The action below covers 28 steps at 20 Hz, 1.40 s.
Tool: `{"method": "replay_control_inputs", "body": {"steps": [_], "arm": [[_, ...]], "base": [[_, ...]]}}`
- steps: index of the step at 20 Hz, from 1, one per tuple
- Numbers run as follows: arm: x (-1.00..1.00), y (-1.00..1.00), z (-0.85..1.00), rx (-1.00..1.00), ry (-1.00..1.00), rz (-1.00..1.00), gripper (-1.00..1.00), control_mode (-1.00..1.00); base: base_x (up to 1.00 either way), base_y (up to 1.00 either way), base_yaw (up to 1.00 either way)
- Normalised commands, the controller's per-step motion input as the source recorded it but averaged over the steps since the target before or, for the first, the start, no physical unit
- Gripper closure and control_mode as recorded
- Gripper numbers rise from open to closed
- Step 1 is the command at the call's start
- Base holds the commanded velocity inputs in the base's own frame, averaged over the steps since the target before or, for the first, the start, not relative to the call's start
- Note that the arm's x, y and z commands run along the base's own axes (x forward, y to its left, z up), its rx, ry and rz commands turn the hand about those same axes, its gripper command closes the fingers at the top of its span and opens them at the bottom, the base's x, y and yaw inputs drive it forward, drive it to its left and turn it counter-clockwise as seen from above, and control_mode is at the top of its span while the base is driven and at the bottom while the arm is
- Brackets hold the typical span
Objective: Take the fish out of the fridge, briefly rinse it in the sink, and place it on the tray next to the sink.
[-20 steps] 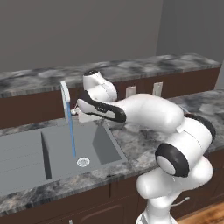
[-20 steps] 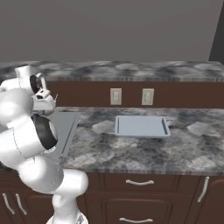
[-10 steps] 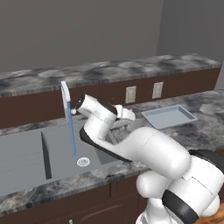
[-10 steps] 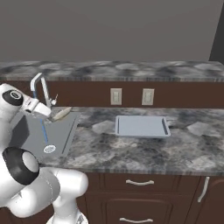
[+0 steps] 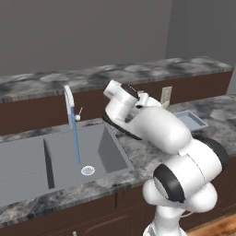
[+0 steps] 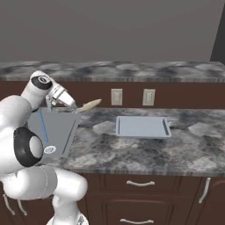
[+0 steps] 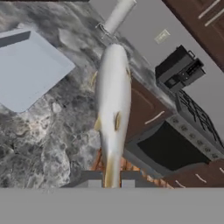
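My gripper (image 6: 78, 107) is shut on the tail end of the fish (image 6: 90, 104), a slim silvery-white fish that points out toward the tray (image 6: 143, 127). It hangs above the marble counter, between the sink (image 6: 53, 130) and the tray. In the hand view the fish (image 7: 113, 98) runs up from my gripper (image 7: 110, 177), and a corner of the light-grey tray (image 7: 26, 65) lies to its upper left. The sink (image 5: 94, 150) sits left of my arm, and the tray (image 5: 192, 120) shows past my elbow on the right.
A thin blue stream of water runs from the white arched faucet (image 5: 69, 99) into the basin by the round drain (image 5: 87, 171). Two wall outlets (image 6: 116, 96) sit behind the counter. Brown cabinet drawers (image 6: 140, 183) line the front below.
My arm has swung right, from over the sink basin by the faucet to above the counter beside the sink, carrying the fish toward the tray. The water still runs.
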Motion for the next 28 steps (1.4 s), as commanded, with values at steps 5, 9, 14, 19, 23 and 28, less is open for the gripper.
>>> {"method": "replay_control_inputs", "body": {"steps": [5, 9, 14, 19, 23, 28], "arm": [[0.00, -1.00, 0.14, 0.41, -0.33, -0.06, 1.00, -1.00], [-0.23, -1.00, -0.08, 0.48, -0.53, 0.04, 1.00, -1.00], [-0.06, -0.98, -0.09, 0.45, -0.42, 0.07, 1.00, -1.00], [0.30, -0.51, 0.00, 0.11, -0.02, 0.02, 1.00, -1.00], [0.61, -0.23, -0.06, 0.00, 0.00, 0.00, 1.00, -1.00], [0.39, -0.20, -0.45, 0.00, 0.00, 0.00, 1.00, -1.00]], "base": [[0.00, 0.00, 0.00], [0.00, 0.00, 0.00], [0.00, 0.00, 0.00], [0.00, 0.00, 0.00], [0.00, 0.00, 0.00], [0.00, 0.00, 0.00]]}}
